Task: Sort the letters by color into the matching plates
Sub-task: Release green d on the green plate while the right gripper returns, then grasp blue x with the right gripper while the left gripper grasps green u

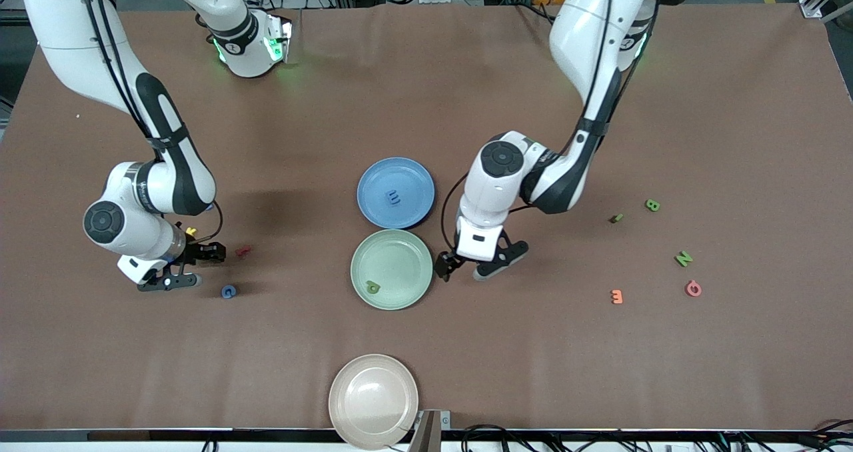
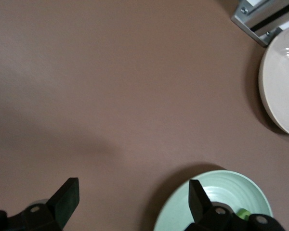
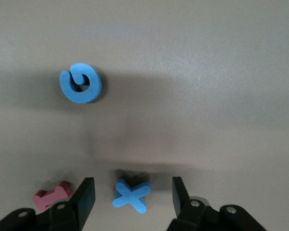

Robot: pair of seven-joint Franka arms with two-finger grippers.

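The blue plate point(image 1: 396, 193) sits just above the centre of the front view with one blue letter point(image 1: 394, 197) lying in it. Touching its lower edge is the green plate point(image 1: 392, 269), at centre frame, and a green letter point(image 1: 373, 287) rests in the lower part of that plate.

More blue letters lie at the lower left of the front view, toward the right arm's end of the table: a blue G-shaped letter point(image 1: 228, 291) on the cloth, and a blue X point(image 3: 131, 195) that shows at the bottom centre of the right wrist view. More green letters lie at the right of the front view: a green B point(image 1: 652, 205), a small dark green piece point(image 1: 616, 218) beside it, and a green N point(image 1: 684, 259) lower down.

The left gripper point(image 1: 474, 267) hangs just beside the green plate's edge, right of centre, its fingers spread wide with nothing between them. The right gripper point(image 3: 131, 201) is low over the cloth at the left of the front view, its fingers apart on either side of the blue X, not touching it.

A red letter point(image 1: 243, 251) lies by the right gripper, with a yellow letter point(image 1: 191, 231) partly hidden by the wrist. An orange letter point(image 1: 617, 296) and a pink letter point(image 1: 693, 288) lie at lower right. A beige plate point(image 1: 373, 401) sits at the bottom centre edge
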